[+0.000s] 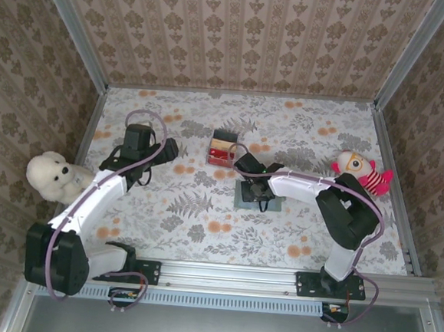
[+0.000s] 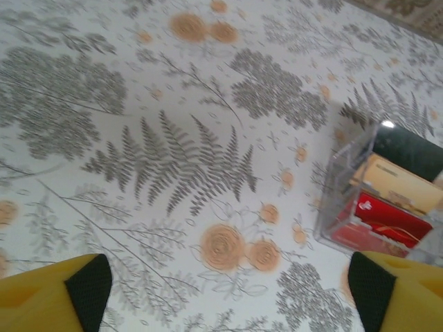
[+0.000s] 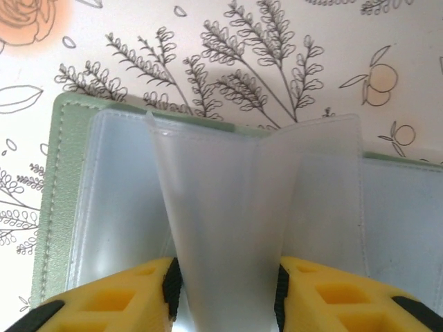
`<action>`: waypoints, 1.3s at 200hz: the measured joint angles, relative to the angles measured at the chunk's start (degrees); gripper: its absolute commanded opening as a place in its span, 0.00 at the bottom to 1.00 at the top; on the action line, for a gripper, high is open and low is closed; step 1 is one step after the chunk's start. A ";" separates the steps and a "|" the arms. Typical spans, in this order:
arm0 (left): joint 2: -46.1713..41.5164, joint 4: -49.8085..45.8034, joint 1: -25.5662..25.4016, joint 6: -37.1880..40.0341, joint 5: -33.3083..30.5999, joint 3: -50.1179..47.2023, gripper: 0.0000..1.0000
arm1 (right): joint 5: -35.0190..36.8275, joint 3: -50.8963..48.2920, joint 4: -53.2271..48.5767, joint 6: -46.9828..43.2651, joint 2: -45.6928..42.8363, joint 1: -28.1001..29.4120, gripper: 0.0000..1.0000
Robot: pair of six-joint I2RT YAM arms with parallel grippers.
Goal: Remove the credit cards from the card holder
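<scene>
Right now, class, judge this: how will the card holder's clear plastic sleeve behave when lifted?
Probably floppy: the sleeve curls where it stands between the jaws. Likely light, being thin and see-through. The card holder may lift along, since they look joined.

A robot test cell: wallpapered panels [image 1: 240, 37] (on aluminium posts [image 1: 73, 27]) box in a floral table [image 1: 186, 225].
</scene>
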 measured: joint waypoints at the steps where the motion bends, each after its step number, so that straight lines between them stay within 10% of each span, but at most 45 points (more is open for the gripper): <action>1: 0.09 0.00 -0.04 -0.09 0.13 0.00 0.83 | -0.07 -0.09 0.07 0.07 -0.04 -0.04 0.39; 107: 21.75 10.47 -20.74 -11.56 16.46 -0.15 0.29 | -8.15 -4.50 5.18 -2.60 -2.89 -4.33 0.33; 260: 35.91 14.91 -28.35 -17.92 20.46 8.61 0.16 | -9.70 -5.57 6.49 -2.95 -3.45 -5.25 0.30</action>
